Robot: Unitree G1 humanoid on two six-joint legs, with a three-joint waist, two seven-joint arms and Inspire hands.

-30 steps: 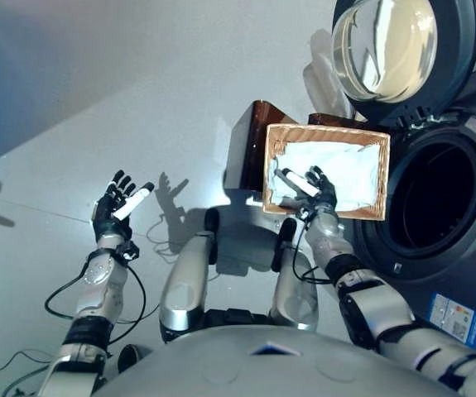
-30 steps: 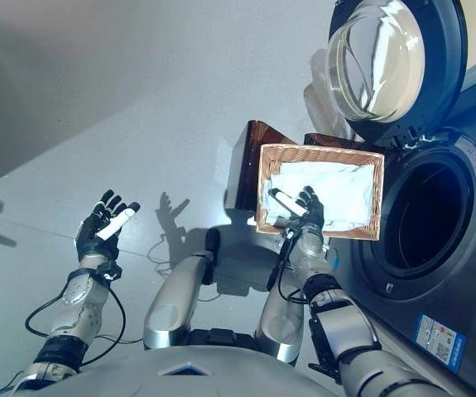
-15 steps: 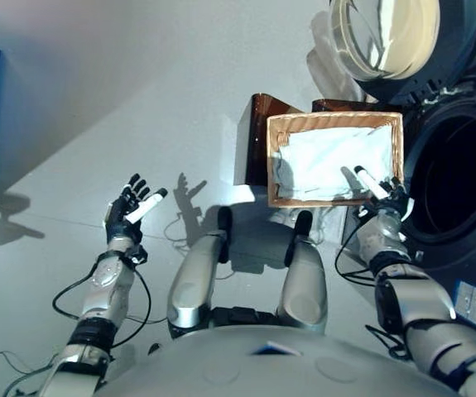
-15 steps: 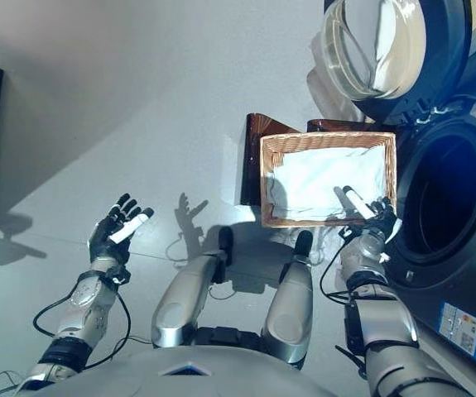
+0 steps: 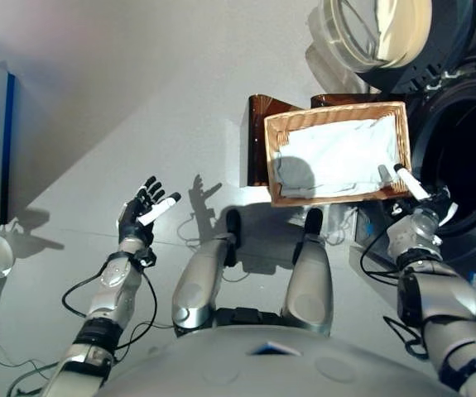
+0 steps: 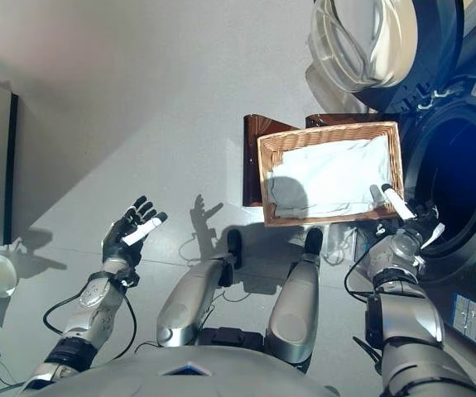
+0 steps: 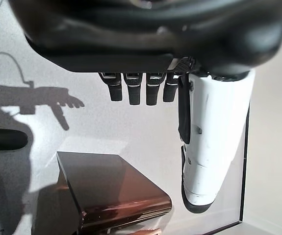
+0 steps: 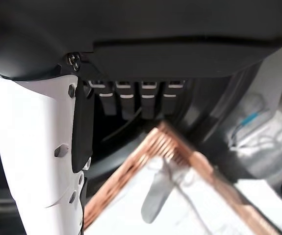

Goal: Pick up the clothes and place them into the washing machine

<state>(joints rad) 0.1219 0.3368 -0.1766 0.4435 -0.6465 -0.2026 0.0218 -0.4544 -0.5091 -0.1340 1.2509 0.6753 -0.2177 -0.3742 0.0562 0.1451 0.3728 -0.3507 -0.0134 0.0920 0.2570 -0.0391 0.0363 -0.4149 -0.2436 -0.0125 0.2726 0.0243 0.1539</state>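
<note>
- Nothing is in the washing machine (image 5: 461,157) yet as far as one can see — its round drum mouth shows only dark, with the glass door (image 5: 378,33) swung open above it.
- The clothes (image 5: 341,157), pale, soft and rumpled, lie heaped in the basket (image 5: 337,196), a rectangular woven wicker one that sits on a glossy brown stand (image 5: 258,136) right beside the machine.
- The right hand (image 5: 415,198) hovers at the basket's corner nearest the drum, fingers straight and relaxed, holding nothing — the wrist view shows the wicker rim and cloth just past them.
- The left hand (image 5: 142,217) is raised well apart over the grey floor (image 5: 138,99), fingers spread, empty.
- By my reckoning the whole job is left: grasp the cloth, lift, carry it into the drum.
</note>
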